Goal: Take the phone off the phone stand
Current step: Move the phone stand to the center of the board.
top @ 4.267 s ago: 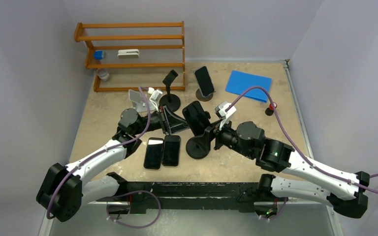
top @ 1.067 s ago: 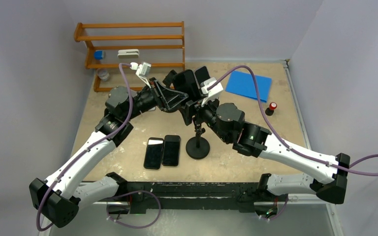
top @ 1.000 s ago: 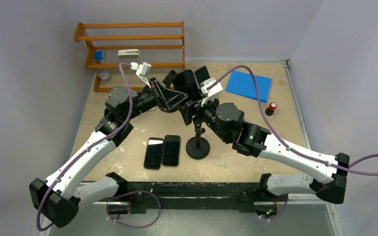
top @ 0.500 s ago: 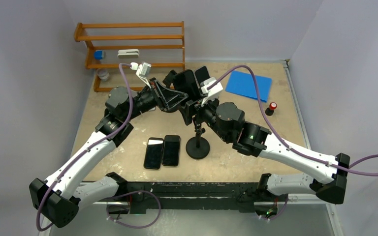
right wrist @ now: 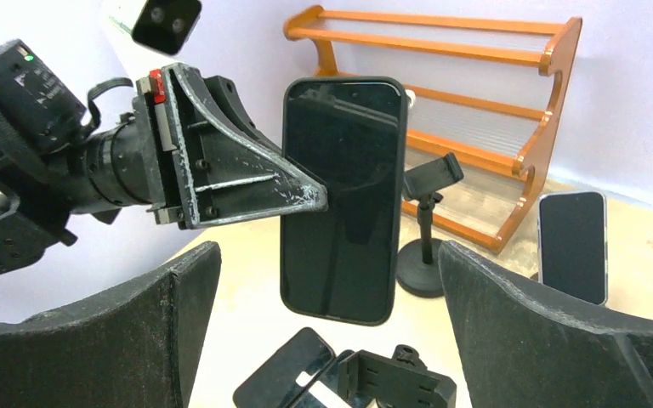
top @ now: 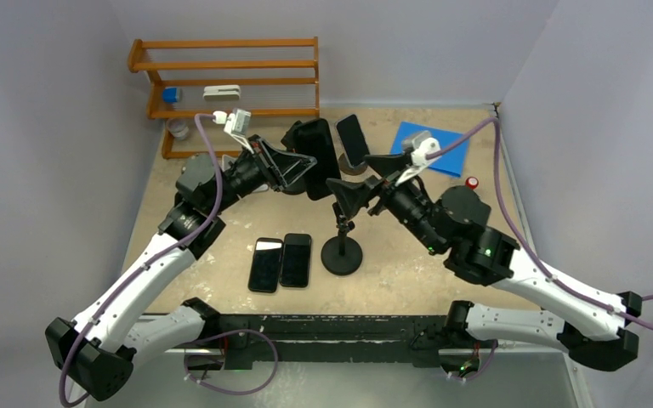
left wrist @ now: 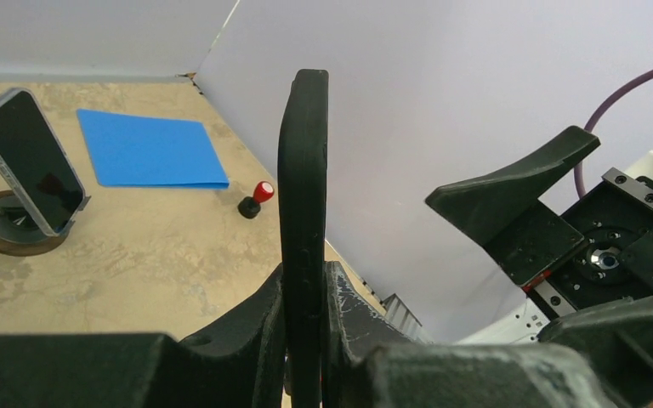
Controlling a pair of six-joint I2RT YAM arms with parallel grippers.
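Observation:
My left gripper (top: 309, 167) is shut on the black phone (top: 317, 146) and holds it upright in the air, above and behind the black phone stand (top: 341, 252). In the left wrist view the phone (left wrist: 303, 195) stands edge-on between my fingers (left wrist: 306, 340). My right gripper (top: 364, 178) is open and empty, just right of the phone. In the right wrist view the phone (right wrist: 343, 200) hangs between my wide-open fingers (right wrist: 327, 280), with the stand's empty clamp (right wrist: 395, 387) below it.
Two dark phones (top: 281, 262) lie flat left of the stand. A phone on a round stand (top: 354, 140), a blue sheet (top: 429, 146) and a red-capped item (top: 472, 183) sit at the back right. A wooden rack (top: 229, 85) is back left.
My right gripper has let go, opened and drawn back to the right. The phone stays in my left gripper, shifted slightly left, clear of the stand.

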